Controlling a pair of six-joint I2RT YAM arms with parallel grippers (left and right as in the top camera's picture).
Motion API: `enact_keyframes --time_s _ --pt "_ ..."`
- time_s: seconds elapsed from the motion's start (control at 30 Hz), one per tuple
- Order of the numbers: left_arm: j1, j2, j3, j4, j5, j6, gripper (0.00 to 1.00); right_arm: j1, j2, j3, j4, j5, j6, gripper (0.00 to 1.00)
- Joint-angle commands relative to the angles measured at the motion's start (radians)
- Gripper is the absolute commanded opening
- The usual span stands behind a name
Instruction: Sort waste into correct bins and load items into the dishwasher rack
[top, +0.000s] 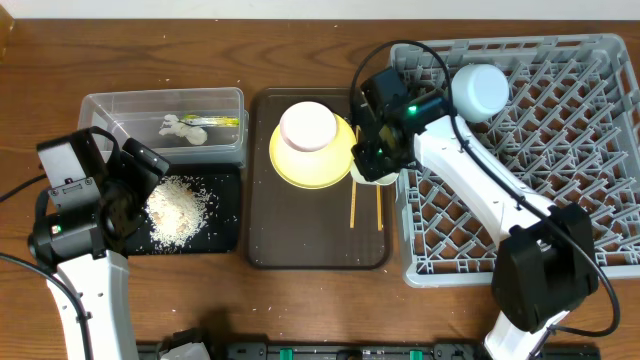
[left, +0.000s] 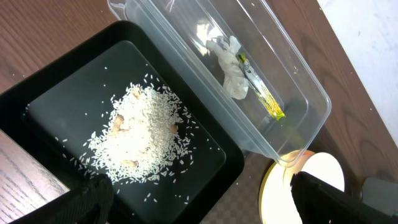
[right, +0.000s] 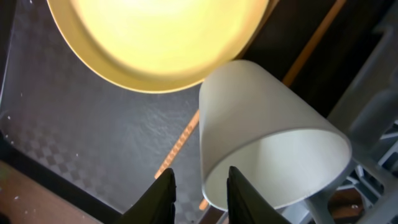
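Wooden table (top: 300, 300) beneath all stations.

Back left: clear tub (top: 110, 108), containing crumpled paper scrap (top: 180, 128) and yellow-green wrapper (top: 218, 122), the two touching.

Just in front of it: black tray (top: 225, 235), carrying heap of rice-like crumbs (top: 178, 208), stray grains scattered round it.

Left gripper (top: 132, 188): hangs over the black tray's left edge. Fingers (left: 93, 199) spread wide, released, nothing between them.

Centre: brown serving tray (top: 300, 235), bearing yellow plate (top: 285, 165) with white bowl (top: 308, 125) resting on it. Two chopsticks (top: 353, 208) side by side near the serving tray's right edge.

Small white cup (right: 267, 143): on the serving tray just beside the plate rim, over both chopsticks, tilted in the wrist view.

Right gripper (right: 200, 193): directly above the cup. Fingers (right: 165, 193) parted, the cup's near wall showing in the gap, a strip of tray visible between one finger and the cup. Not clenched; no grasp made.

Right: grey dishwasher rack (top: 560, 180), close to the serving tray's right side. White bowl (top: 480, 90) in its back left part, among the pegs.
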Motion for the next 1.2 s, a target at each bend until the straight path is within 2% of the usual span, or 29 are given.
enact_keyframes --time_s 0.0,0.6,0.73,0.8,1.17 --pt "0.005 0.002 0.015 0.0 -0.005 -0.008 0.94 0.014 -0.028 0.01 0.006 0.04 0.036 0.25" --pt "0.005 0.002 0.015 0.0 -0.005 -0.008 0.94 0.029 -0.028 -0.037 0.037 0.056 0.062 0.19" --pt "0.005 0.002 0.015 0.0 -0.005 -0.008 0.94 0.035 -0.028 -0.041 0.039 0.074 0.07 0.16" --pt "0.005 0.002 0.015 0.0 -0.005 -0.008 0.94 0.035 -0.028 -0.041 0.04 0.074 0.073 0.1" --pt "0.005 0.002 0.015 0.0 -0.005 -0.008 0.94 0.032 -0.028 -0.042 0.033 0.074 0.072 0.09"
